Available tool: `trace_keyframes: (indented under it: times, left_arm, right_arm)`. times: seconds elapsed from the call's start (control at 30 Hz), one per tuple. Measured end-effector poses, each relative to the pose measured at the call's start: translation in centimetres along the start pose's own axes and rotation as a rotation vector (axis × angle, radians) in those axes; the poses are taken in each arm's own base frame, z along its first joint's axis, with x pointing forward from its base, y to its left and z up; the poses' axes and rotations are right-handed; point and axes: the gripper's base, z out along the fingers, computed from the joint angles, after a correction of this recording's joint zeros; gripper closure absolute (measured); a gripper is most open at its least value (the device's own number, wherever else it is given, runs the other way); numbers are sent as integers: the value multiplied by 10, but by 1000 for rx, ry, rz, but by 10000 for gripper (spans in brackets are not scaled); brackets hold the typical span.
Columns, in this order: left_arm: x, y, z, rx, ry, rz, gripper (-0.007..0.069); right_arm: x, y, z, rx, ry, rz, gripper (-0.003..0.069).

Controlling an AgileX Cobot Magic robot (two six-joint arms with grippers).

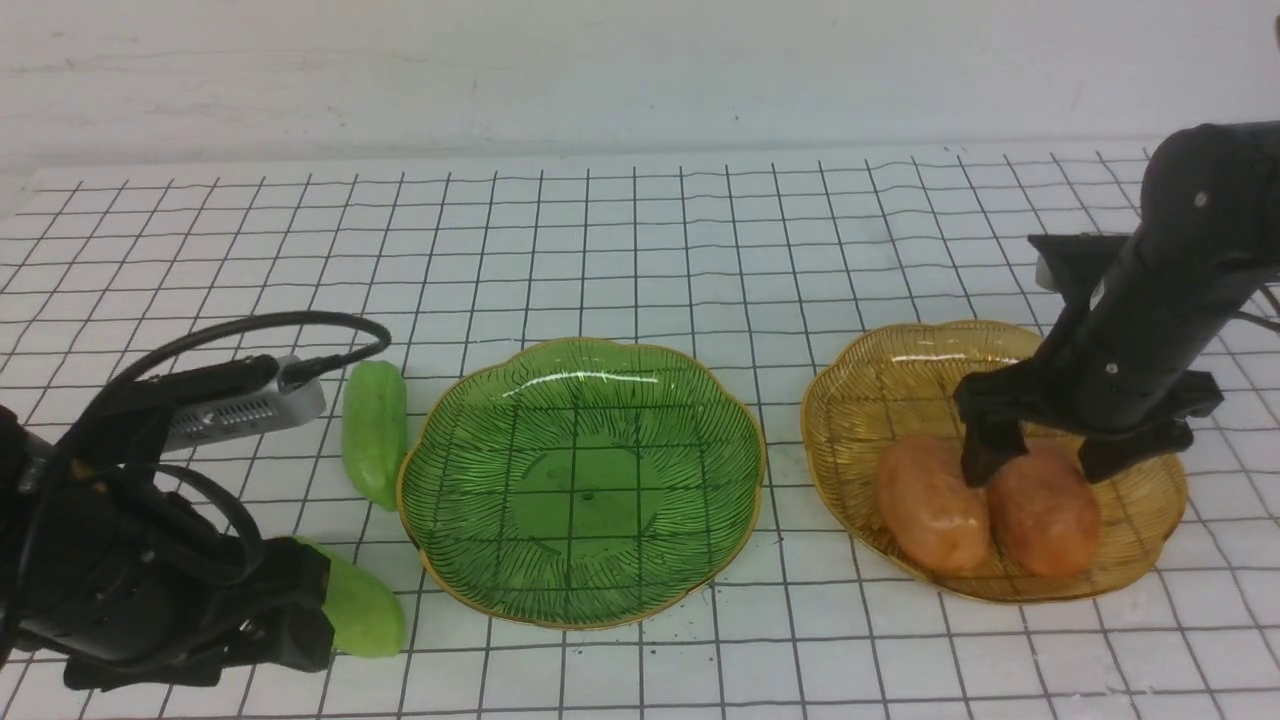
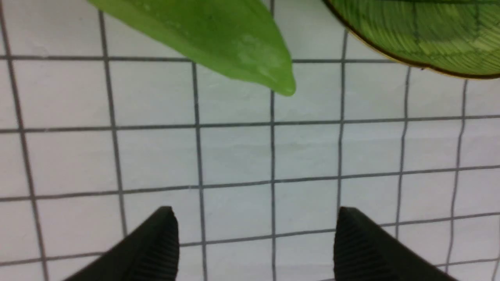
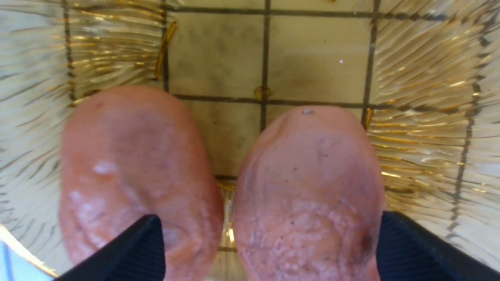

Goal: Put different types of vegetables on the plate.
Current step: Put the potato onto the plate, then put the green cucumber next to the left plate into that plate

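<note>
Front view: right jaws spread wide astride one toy potato [image 1: 1045, 510] in amber dish [image 1: 830, 440]; left jaws open, empty, beside toy cucumber [image 1: 362, 610] near table's [image 1: 640, 250] front-left corner.

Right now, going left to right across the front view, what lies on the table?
In order: far cucumber → green plate → first potato → second potato, both potatoes in the yellow plate. The near cucumber lies in front of the far one, so I leave it out.
</note>
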Motion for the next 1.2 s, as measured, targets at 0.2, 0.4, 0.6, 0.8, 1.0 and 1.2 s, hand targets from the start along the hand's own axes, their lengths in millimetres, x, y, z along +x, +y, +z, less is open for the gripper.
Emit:
trace_keyframes:
  times: [0.2, 0.4, 0.6, 0.8, 1.0, 1.2]
  left_arm:
    - [4, 7, -1, -73, 43, 15, 146]
    - [-3, 8, -1, -85, -39, -74, 146]
    - [-20, 6, 6, -50, -160, -176, 146]
    - [-33, 9, 24, -40, -182, -370, 146]
    - [-42, 15, 53, -73, -140, -560, 146]
    - [-53, 20, 81, -86, -136, -609, 146]
  right_arm:
    - [-7, 4, -14, -28, 14, -34, 8]
    - [-23, 12, -47, -68, -22, -76, 109]
    - [-23, 14, -54, -87, -31, -101, 199]
    - [-23, 14, -55, -88, -31, -105, 231]
    - [-23, 14, -55, -88, -31, -105, 234]
    - [-23, 16, -55, -100, -31, -100, 235]
